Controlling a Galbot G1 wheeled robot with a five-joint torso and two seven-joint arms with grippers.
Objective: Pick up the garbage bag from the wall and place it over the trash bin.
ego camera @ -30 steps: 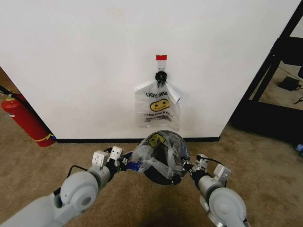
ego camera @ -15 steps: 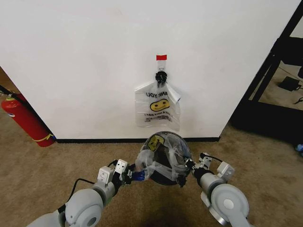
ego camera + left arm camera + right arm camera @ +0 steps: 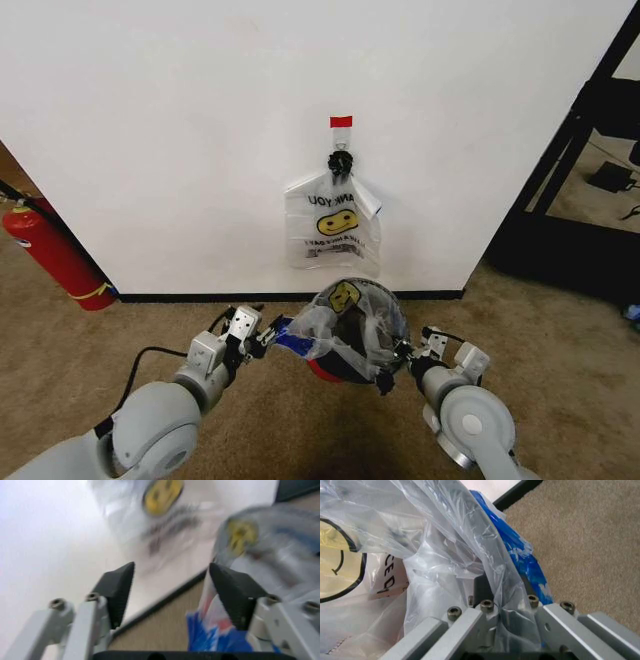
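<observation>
The garbage bag [image 3: 348, 312], thin see-through plastic with a yellow smiley and blue print, is draped over the black wire-mesh trash bin [image 3: 322, 371], whose red base shows below it. The bin stands on the carpet in front of the white wall [image 3: 170, 120]. My left gripper [image 3: 257, 339] is at the bag's left side. In the left wrist view this left gripper [image 3: 171, 568] stands open, and the bag's blue edge [image 3: 207, 639] lies against one finger. My right gripper [image 3: 402, 354] is at the bag's right side. The right wrist view shows it [image 3: 492, 592] shut on bunched plastic [image 3: 455, 555].
A similar smiley bag [image 3: 333, 225] with a black knot and red tag hangs on the wall just above the bin. A red fire extinguisher [image 3: 55, 255] leans at the left. A black frame [image 3: 585, 140] stands at the right. Brown carpet lies all around.
My left gripper has moved up with the bag's blue edge. The bag's mouth sits higher and farther back, and the bin's red base now shows. The right gripper barely moved.
</observation>
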